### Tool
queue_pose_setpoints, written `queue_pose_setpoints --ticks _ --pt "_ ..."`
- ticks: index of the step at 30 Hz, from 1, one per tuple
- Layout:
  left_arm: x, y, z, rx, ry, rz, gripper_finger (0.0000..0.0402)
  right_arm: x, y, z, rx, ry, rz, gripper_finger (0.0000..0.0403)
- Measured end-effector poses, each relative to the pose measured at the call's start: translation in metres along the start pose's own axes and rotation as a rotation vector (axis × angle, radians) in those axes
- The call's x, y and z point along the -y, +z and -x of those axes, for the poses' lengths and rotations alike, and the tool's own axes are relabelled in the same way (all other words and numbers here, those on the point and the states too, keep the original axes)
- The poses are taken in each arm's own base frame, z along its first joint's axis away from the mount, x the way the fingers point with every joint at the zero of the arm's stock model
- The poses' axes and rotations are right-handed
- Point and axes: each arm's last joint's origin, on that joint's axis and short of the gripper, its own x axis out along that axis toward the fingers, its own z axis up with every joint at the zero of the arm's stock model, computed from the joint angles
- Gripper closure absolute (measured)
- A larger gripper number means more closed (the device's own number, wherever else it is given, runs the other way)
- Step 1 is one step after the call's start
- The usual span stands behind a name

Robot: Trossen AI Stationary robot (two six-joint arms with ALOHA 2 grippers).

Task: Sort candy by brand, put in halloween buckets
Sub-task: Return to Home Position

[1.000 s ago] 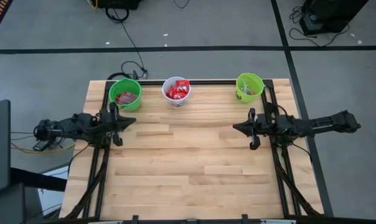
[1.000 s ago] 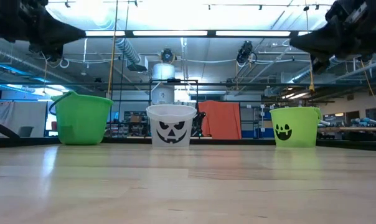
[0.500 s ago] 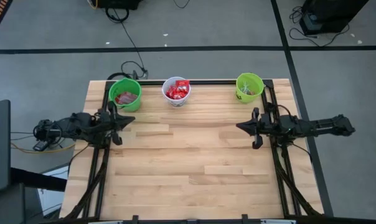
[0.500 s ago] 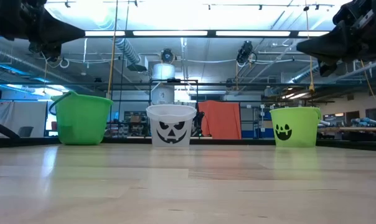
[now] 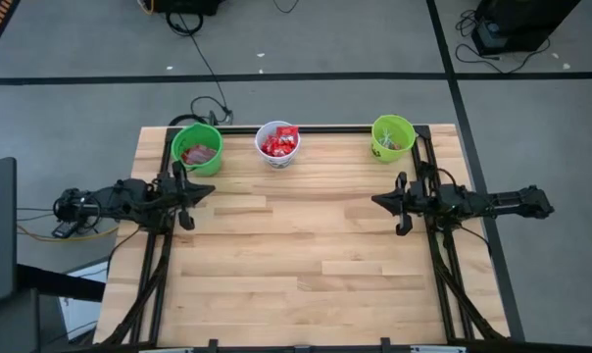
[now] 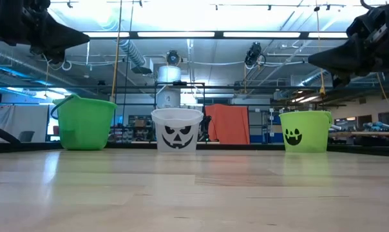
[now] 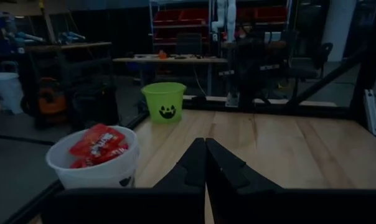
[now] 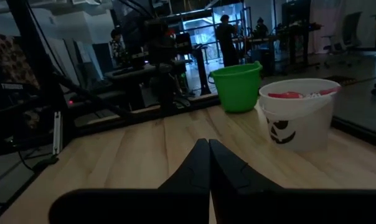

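Note:
Three halloween buckets stand in a row along the table's far edge: a green one at the left holding pinkish-red packets, a white one in the middle full of red candy, and a green one with a dark face at the right. My left gripper hovers shut and level over the table's left side, in front of the left green bucket. My right gripper hovers shut and level over the right side, in front of the right green bucket. Neither holds anything.
Black frame rails run along the table's left and right sides under the arms. The wooden tabletop stretches between the grippers and toward the near edge. Cables lie on the floor beyond the far edge.
My right arm has drawn back toward the table's right edge and sunk a little, its gripper staying shut and level. The buckets stand as before.

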Motion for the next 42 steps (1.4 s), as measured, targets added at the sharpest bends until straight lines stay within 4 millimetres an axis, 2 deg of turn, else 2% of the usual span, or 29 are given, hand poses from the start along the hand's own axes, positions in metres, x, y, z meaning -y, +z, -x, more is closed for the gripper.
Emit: queue_pose_setpoints --ticks 15,24,28,42 --pt "0.009 -0.031 -0.013 -0.002 -0.101 0.019 0.0394 0.001 0.002 0.000 0.012 0.009 0.028 0.0395" --pt "0.015 -0.051 -0.020 0.078 -0.197 -0.004 0.0394 0.001 0.001 0.000 0.004 0.007 0.000 0.0377" --pt "0.015 -0.055 -0.020 0.038 -0.211 0.002 0.0394 0.001 0.001 0.000 0.005 0.008 -0.053 0.0377" --pt "0.015 -0.055 -0.020 0.041 -0.182 -0.036 0.0389 0.001 0.002 0.000 0.012 0.011 -0.073 0.0377"
